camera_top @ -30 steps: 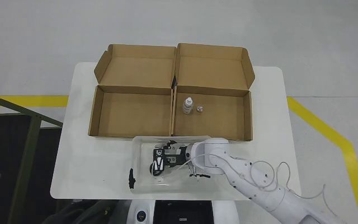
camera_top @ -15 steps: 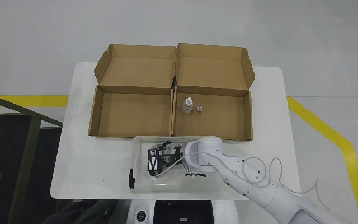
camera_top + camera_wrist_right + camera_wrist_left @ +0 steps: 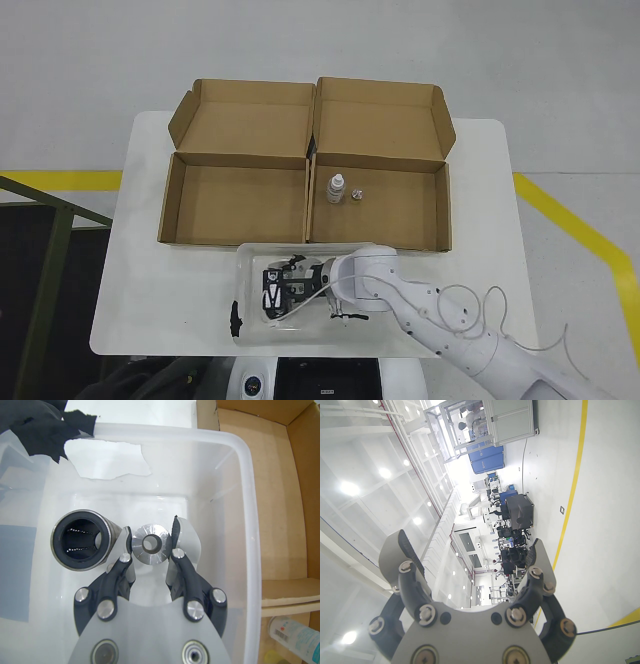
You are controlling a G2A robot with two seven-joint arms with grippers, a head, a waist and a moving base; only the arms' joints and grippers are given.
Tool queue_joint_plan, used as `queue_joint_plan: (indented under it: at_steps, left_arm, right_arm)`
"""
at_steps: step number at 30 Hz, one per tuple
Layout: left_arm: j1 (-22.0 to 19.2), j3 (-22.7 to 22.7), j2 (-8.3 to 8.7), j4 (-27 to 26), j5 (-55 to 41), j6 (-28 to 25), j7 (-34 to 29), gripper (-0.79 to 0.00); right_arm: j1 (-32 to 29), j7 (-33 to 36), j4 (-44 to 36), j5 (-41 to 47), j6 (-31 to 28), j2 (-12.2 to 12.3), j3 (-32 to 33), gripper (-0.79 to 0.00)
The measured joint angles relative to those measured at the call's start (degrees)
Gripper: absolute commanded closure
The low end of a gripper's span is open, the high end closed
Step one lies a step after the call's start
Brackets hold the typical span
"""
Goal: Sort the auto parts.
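Observation:
My right gripper (image 3: 151, 531) is down inside the clear plastic bin (image 3: 246, 505), shut on a small silver cone-shaped part (image 3: 140, 546) with a centre hole; both pads touch its sides. A larger linear bearing (image 3: 80, 542), steel with a black bore, lies just beside that part. From above, the right gripper (image 3: 275, 290) sits in the left half of the bin (image 3: 300, 337). My left gripper (image 3: 470, 550) is open, holds nothing and points out into the room.
Two open cardboard boxes stand behind the bin: the left box (image 3: 235, 205) is bare, while the right box (image 3: 400, 212) holds a white bottle (image 3: 337, 187) and a small part (image 3: 359, 194). Torn black material (image 3: 42, 427) hangs on the bin's corner.
The right gripper has slid a little to the left inside the bin and settled around the silver part.

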Motion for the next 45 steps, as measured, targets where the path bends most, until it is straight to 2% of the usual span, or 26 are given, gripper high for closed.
queue_joint_plan:
  at_steps: [12,28,45]
  left_arm:
    - [0.0,0.0,0.00,0.0,0.0,0.0,0.0,-0.785]
    - [0.0,0.0,0.00,0.0,0.0,0.0,0.0,-0.785]
    - [0.0,0.0,0.00,0.0,0.0,0.0,0.0,-0.785]
  right_arm:
    - [-4.9,-6.9,-6.4,-0.2,-4.4,2.7,8.2,0.000]
    - [-11.5,-15.6,-15.3,3.7,-5.6,5.2,19.1,0.000]
    - [-11.9,-16.1,-15.3,4.3,-5.4,5.3,19.8,0.000]
